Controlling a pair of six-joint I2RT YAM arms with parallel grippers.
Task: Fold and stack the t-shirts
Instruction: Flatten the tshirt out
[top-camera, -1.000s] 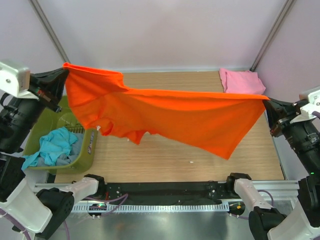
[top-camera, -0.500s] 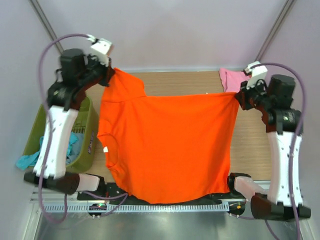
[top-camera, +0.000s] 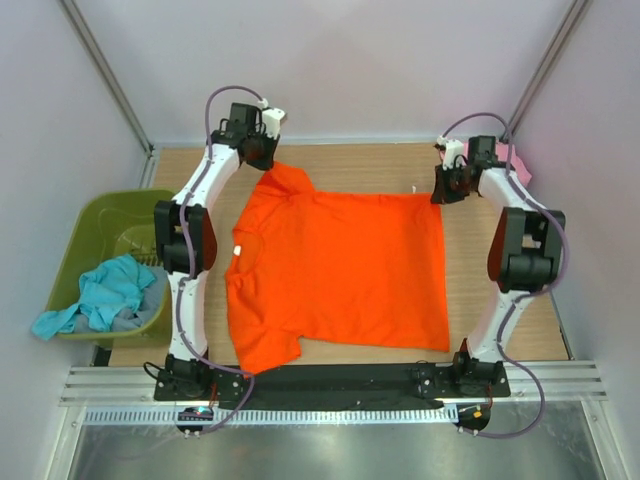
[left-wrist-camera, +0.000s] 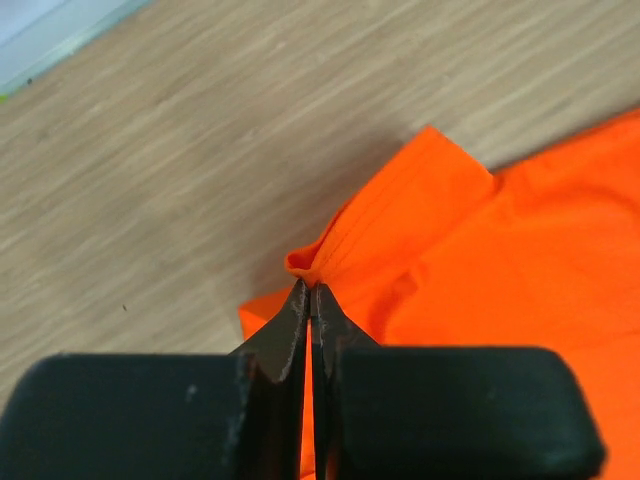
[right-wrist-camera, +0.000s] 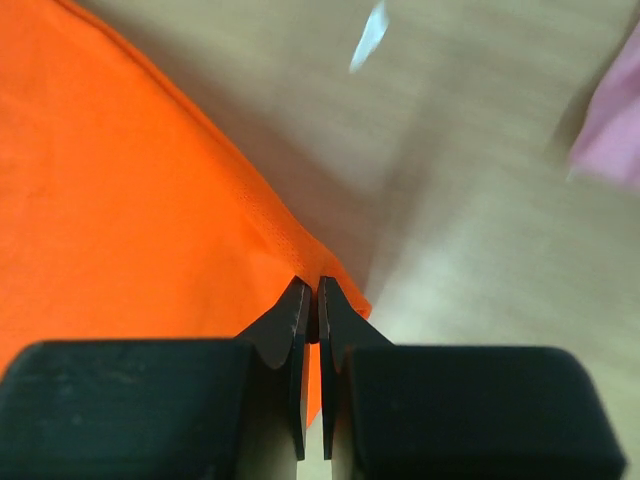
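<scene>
With its far edge held above the table (top-camera: 350, 160), the orange t-shirt (top-camera: 340, 270) is stretched left-right, collar leftward. Its far sleeve is pinched by the left gripper (left-wrist-camera: 308, 292), its hem corner by the right gripper (right-wrist-camera: 311, 285), as shown in the wrist and top external views.

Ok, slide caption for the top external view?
The orange t-shirt is partly held up above the table, its far edge pinched by the left gripper and the right gripper.

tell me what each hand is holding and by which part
Both hold the orange t-shirt: the left hand pinches the edge of its far sleeve, and the right hand pinches its far hem corner.
</scene>
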